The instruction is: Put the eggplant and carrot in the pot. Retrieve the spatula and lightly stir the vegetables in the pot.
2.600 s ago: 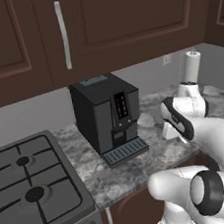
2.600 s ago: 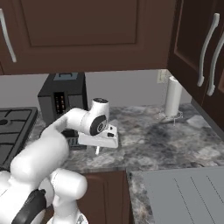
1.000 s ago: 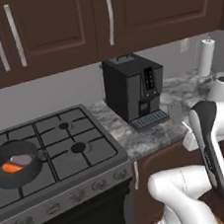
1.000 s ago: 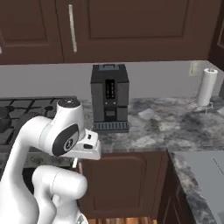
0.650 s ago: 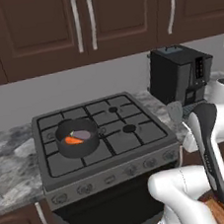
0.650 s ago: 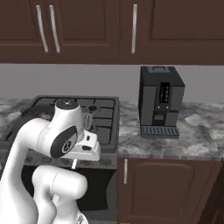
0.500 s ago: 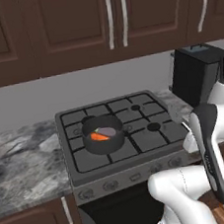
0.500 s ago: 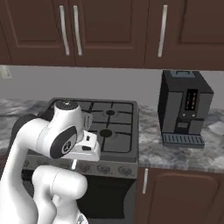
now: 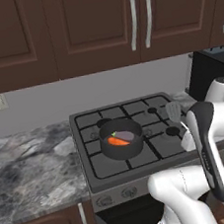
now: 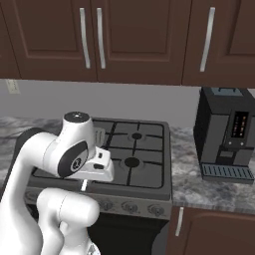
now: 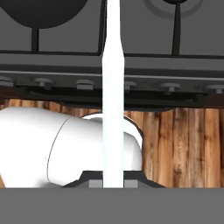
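Dk wood cabinets (image 9: 94, 31), grey wall (image 9: 57, 98), marble counter (image 9: 31, 163), gas stove (image 10: 134, 149), wood floor (image 11: 183, 144)

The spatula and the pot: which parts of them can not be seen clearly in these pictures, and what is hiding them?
- Spatula: in the hand view its blade runs off the top edge; in the right base view the arm covers most of it.
- Gripper: its fingertips sit at the hand view's bottom edge, shut on the spatula handle.
- Pot: in the left base view the eggplant and carrot inside are too small for detail.

White spatula handle (image 11: 113, 96) upright (gripped), stove front (image 11: 175, 72), wooden floor (image 11: 183, 144)
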### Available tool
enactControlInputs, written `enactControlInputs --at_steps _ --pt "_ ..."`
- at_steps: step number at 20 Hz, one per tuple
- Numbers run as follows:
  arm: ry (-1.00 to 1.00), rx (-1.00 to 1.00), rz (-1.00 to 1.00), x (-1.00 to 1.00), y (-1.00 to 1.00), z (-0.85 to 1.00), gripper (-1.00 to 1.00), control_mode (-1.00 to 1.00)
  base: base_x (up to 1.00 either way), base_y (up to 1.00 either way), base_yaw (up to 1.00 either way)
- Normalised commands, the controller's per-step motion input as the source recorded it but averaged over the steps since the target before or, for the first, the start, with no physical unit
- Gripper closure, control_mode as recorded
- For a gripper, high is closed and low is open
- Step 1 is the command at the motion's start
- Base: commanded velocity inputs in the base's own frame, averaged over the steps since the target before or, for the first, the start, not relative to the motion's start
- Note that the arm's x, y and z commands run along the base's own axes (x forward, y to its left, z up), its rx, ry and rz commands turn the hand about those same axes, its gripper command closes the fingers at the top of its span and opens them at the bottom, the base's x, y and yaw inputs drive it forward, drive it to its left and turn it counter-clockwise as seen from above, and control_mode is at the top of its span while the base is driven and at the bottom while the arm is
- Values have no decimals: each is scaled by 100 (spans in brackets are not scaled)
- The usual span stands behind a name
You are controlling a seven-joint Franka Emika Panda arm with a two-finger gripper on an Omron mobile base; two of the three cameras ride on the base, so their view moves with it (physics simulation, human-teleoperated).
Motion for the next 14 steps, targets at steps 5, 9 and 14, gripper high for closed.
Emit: enactControlInputs --at_steps 5,9,14 --pt "0 0 0 0 0 0 100 100 0 0 0" --pt "0 -2 0 0 6 5 100 -100 0 0 0" --pt "2 -33 6 0 74 67 100 -100 0 0 0"
